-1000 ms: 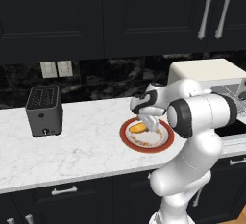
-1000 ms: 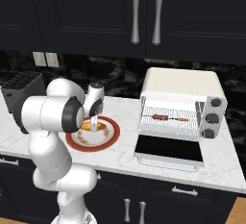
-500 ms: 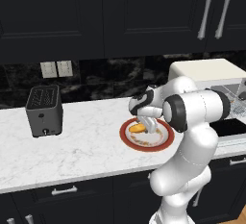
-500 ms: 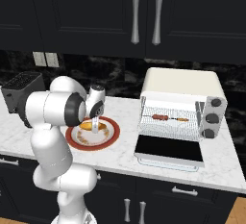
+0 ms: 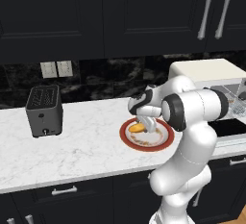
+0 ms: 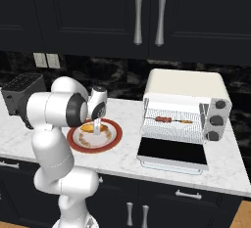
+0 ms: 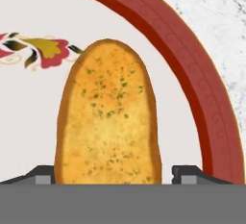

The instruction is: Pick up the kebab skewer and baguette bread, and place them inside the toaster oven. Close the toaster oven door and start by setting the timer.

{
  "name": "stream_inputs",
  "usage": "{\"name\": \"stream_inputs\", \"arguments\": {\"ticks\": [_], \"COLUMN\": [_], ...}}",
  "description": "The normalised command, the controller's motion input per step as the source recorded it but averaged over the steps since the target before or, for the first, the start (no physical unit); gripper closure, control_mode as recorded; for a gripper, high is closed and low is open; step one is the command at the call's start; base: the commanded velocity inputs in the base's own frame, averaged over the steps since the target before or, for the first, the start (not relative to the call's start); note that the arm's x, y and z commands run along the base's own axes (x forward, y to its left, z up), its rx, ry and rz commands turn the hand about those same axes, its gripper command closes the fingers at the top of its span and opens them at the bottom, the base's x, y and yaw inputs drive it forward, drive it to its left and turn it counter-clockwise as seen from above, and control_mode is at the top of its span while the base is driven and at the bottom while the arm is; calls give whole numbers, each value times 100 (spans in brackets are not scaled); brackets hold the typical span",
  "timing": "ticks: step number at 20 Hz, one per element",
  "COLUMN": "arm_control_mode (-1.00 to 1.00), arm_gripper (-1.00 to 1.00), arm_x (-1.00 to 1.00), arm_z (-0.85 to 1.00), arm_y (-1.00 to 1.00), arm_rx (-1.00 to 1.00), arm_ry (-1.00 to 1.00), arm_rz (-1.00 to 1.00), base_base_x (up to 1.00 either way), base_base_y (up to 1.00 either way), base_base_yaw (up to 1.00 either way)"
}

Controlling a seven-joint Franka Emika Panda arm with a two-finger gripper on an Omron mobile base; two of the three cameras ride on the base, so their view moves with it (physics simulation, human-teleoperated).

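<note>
The baguette bread (image 7: 110,117), a golden oblong loaf, lies on the red-rimmed plate (image 7: 192,74). My gripper (image 7: 114,175) is open and points down over the loaf, one fingertip close on each side and a thin gap on the right. From the base views, the gripper (image 5: 144,124) (image 6: 97,128) hangs low over the plate (image 5: 126,139) and the baguette (image 5: 136,128) (image 6: 88,127). The kebab skewer (image 6: 172,120) rests on the wire rack inside the toaster oven (image 6: 186,82). The toaster oven door (image 6: 171,151) lies dropped open and flat.
A black slot toaster (image 5: 44,110) stands at the counter's left. Three dark knobs (image 6: 214,120) run down the oven's right side. Dark cabinets hang above, and bare marble counter (image 5: 86,151) lies between the toaster and the plate.
The hand has sunk a little toward the plate, bringing its fingers down to either side of the baguette. The loaf, skewer and oven door have not moved.
</note>
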Motion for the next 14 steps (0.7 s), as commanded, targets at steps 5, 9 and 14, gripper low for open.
{"name": "stream_inputs", "arguments": {"ticks": [5,9,14], "arm_control_mode": [-100,-100,-100], "arm_gripper": [100,100,100], "arm_x": [-33,-70,-97], "arm_z": [-43,19,100], "arm_y": [1,-18,-66], "arm_rx": [0,1,5], "arm_ry": [0,0,-2], "arm_rz": [1,3,4], "base_base_x": [0,0,0], "base_base_y": [0,0,0], "base_base_yaw": [0,0,0]}}
